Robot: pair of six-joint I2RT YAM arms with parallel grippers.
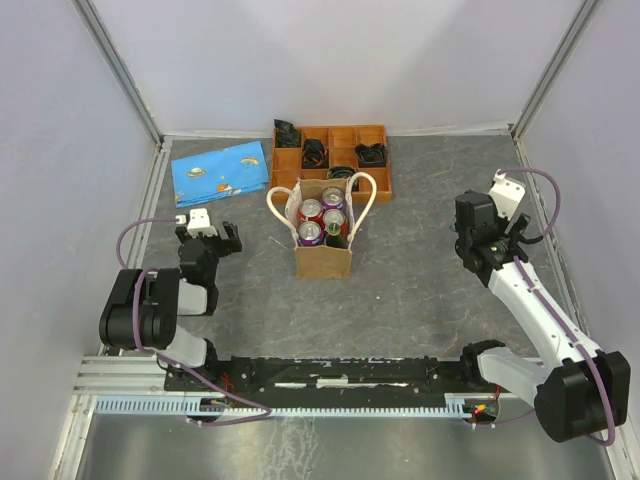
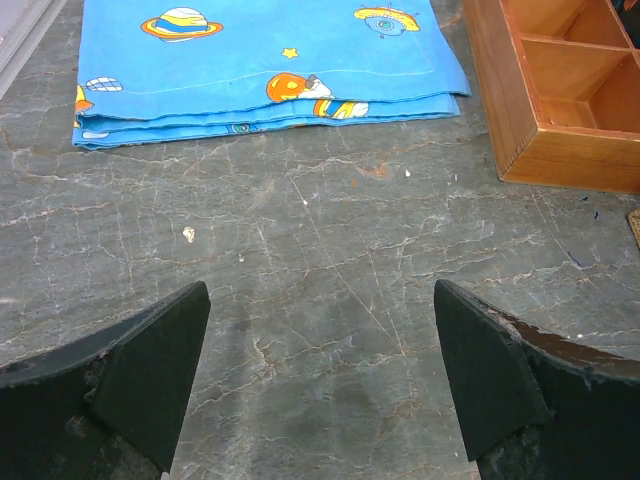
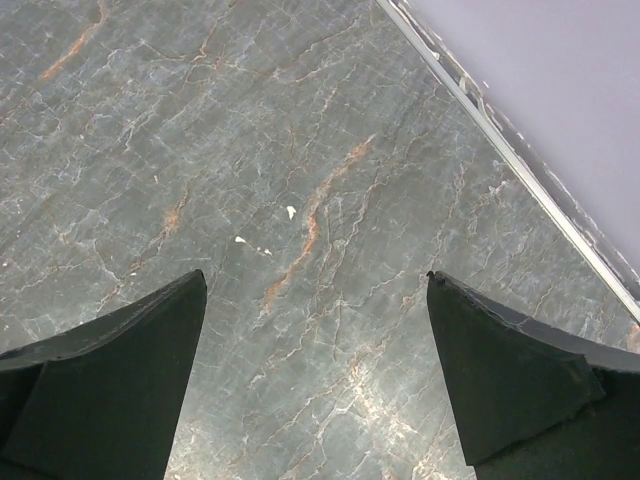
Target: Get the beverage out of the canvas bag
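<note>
Down at the near edge, both arms sit low. The left gripper [image 2: 320, 300] hangs just over the grey table [image 1: 420, 300], its two dark fingers spread wide with nothing between them. The right gripper [image 3: 315, 290] is spread wide too and holds nothing. It looks down at bare table close to the rail [image 3: 500, 145] by the right wall. A bit farther in, between the two arms, stands the canvas bag [image 1: 323, 262], upright, with its mouth open at the top. Inside it I count four cans [image 1: 311, 211], packed side by side with their tops up, and a dark thing in one corner that I cannot make out. A can is likely hard, round and smooth, so it may slip, and if full it will feel heavy. The best place to grab looks like the sides of one can near its top, coming straight down. The bag is soft and light, so I think it could lift or tip with the can, and the other arm may need to hold it down. The two cream handles [image 1: 280, 205] loop up at the sides and could catch a finger. There is open room left and right of the bag. Just behind it sits the orange tray [image 1: 330, 128], very close, so there is little room there. The blue cloth [image 1: 220, 170] lies flat at the far left.
</note>
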